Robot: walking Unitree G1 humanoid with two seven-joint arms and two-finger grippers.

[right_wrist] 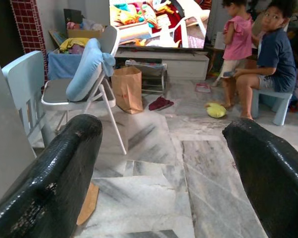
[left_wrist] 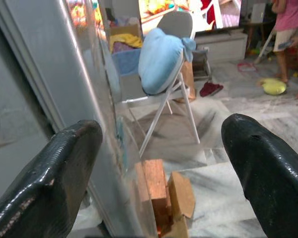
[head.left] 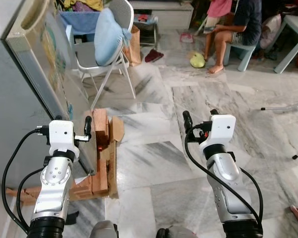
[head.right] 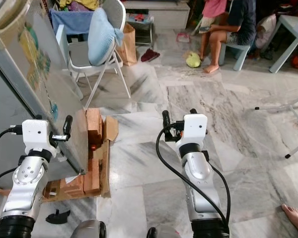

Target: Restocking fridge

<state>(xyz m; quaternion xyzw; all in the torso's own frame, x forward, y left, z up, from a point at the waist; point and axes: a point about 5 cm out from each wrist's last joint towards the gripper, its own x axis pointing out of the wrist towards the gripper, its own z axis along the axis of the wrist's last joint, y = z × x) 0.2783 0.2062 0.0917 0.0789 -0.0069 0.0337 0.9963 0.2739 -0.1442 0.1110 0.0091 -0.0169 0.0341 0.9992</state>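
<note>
Black fingers of the left gripper (head.left: 72,126) are spread wide and hold nothing; in the left wrist view one finger (left_wrist: 49,178) sits on either side of the fridge door's edge, without clear contact. Its silver arm rises from the lower left with the forearm nearly upright and the white wrist block level with the door's lower part. The right gripper (head.left: 201,118) is also wide apart and empty, its forearm raised the same way over bare marble floor (head.left: 154,148), well apart from the fridge.

The fridge (head.left: 20,99) stands at the robot's left, a tall grey body with its long axis vertical. Its door (head.right: 44,84) is shut, its thin edge facing the robot and colourful stickers on its face.

Just beyond the door's lower edge orange-brown blocks and some cardboard lie on the floor, with something small and red (head.left: 100,147) among them that is too small to identify. Farther back stands one white folding chair (head.left: 107,54) with one pale blue cushion (right_wrist: 87,67) leaning on its backrest, and beside it one brown paper bag (right_wrist: 127,89). Two people (right_wrist: 260,59) are near a pale blue stool at the far right, one seated, one standing, with a yellow-green object (head.left: 197,60) on the floor by their feet.
</note>
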